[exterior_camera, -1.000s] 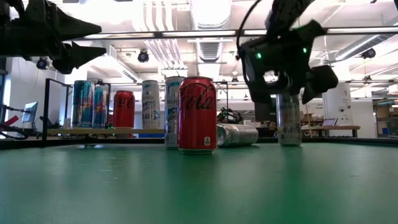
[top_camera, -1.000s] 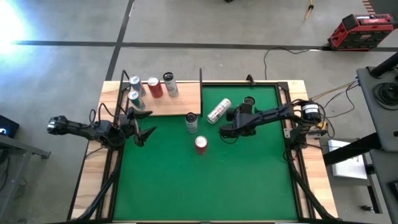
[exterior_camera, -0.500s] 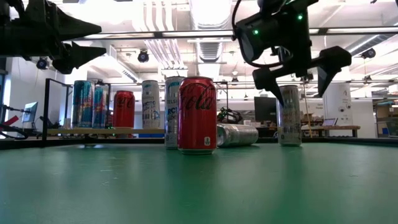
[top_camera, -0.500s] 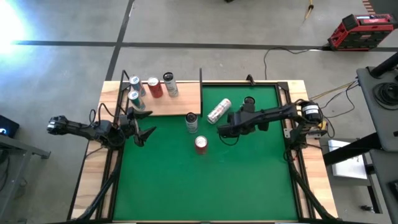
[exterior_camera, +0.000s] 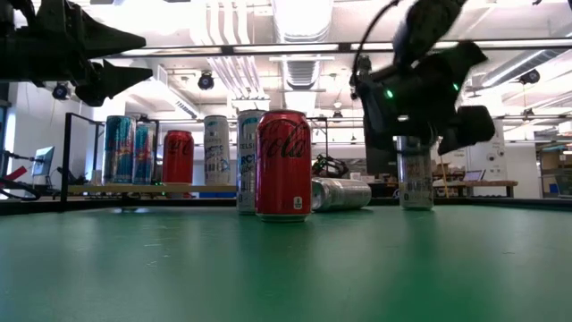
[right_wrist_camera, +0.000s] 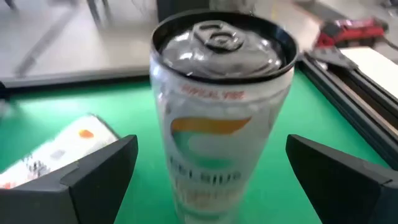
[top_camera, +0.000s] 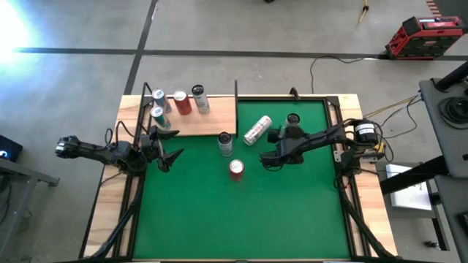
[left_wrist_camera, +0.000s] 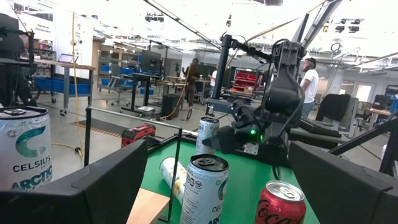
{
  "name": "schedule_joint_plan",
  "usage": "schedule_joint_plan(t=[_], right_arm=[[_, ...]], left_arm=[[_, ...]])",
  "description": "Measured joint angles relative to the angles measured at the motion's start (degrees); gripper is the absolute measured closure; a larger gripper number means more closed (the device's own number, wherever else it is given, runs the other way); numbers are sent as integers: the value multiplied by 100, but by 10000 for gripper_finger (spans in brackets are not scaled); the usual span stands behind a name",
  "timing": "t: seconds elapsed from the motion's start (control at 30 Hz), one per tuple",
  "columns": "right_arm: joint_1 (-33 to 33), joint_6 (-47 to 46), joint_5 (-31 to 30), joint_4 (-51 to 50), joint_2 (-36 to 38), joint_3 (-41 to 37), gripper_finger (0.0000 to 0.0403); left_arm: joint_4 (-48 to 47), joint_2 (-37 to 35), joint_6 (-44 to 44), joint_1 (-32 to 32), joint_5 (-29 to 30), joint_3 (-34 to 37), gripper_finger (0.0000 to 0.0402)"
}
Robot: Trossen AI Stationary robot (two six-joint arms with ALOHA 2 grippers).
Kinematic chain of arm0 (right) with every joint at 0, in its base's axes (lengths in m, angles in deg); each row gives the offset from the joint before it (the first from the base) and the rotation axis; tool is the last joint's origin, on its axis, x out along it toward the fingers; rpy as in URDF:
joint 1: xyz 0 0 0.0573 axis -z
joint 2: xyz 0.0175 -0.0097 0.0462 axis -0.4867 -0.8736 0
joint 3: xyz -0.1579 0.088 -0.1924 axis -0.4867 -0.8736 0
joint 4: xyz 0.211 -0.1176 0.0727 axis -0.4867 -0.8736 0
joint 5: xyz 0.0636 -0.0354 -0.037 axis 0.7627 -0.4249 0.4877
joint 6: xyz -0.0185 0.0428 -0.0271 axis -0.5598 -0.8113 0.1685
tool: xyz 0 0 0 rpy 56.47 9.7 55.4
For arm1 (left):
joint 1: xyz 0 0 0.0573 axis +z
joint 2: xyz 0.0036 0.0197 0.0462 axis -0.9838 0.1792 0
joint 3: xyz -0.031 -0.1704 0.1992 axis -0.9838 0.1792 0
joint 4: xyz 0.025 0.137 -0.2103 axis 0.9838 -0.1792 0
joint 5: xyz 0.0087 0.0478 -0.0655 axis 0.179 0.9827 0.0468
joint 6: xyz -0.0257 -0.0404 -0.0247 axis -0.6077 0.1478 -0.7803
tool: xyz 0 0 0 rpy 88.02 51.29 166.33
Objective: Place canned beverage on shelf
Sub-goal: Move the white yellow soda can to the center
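Cans (top_camera: 236, 169) stand on green mat (top_camera: 292, 212), workshop behind.

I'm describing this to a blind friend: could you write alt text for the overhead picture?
Seen from above, the right gripper, fingers open, reaches toward an upright can on the green mat. Four cans stand on the wooden shelf; the left gripper waits open beside it.
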Motion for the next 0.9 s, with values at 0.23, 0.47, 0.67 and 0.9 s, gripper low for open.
schedule_joint_plan(t=[0.23,0.47,0.67,0.9], right_arm=[[16,322,-1352,1210,-2,-750,3],[463,1888,-1820,2557,-4,-959,3],[820,2592,-1610,3073,-4,-944,3],[799,2417,-1408,3088,-4,-942,88]], left_arm=[[0,1,0,0,-1,1,27],[0,-1,0,-1,-1,1,27],[-1,0,0,0,1,1,27],[0,0,0,-2,1,1,27]])
